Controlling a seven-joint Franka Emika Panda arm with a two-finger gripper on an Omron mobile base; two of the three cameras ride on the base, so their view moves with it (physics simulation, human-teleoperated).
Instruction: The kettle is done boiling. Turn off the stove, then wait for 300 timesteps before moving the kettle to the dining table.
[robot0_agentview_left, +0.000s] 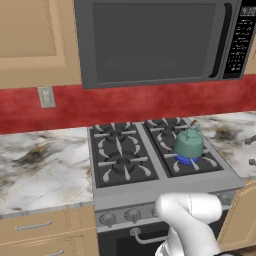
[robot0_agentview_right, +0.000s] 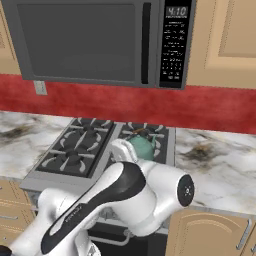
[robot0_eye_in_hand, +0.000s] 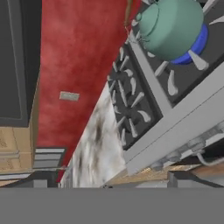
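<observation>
The teal-green kettle (robot0_agentview_left: 189, 144) (robot0_agentview_right: 142, 146) (robot0_eye_in_hand: 173, 28) stands upright on the front right burner of the stove (robot0_agentview_left: 120, 155) (robot0_agentview_right: 75, 150) (robot0_eye_in_hand: 175, 118). A blue flame (robot0_agentview_left: 186, 160) (robot0_eye_in_hand: 199, 41) burns under it. The round knobs (robot0_agentview_left: 132, 216) (robot0_eye_in_hand: 192, 146) line the stove's front panel. My gripper (robot0_eye_in_hand: 109, 183) hangs low in front of the stove, rolled sideways and well apart from kettle and knobs. Its dark tips stand wide apart at the bottom of the hand view, open with nothing between them. The dining table is out of view.
A dark grey microwave (robot0_agentview_left: 155, 40) (robot0_agentview_right: 90, 40) hangs above the stove against a red backsplash. Marble counters (robot0_agentview_left: 40, 170) (robot0_agentview_right: 220, 165) flank the stove on both sides. A wall outlet (robot0_agentview_left: 46, 96) (robot0_eye_in_hand: 69, 96) sits left of it. My white arm (robot0_agentview_right: 125, 200) fills the foreground.
</observation>
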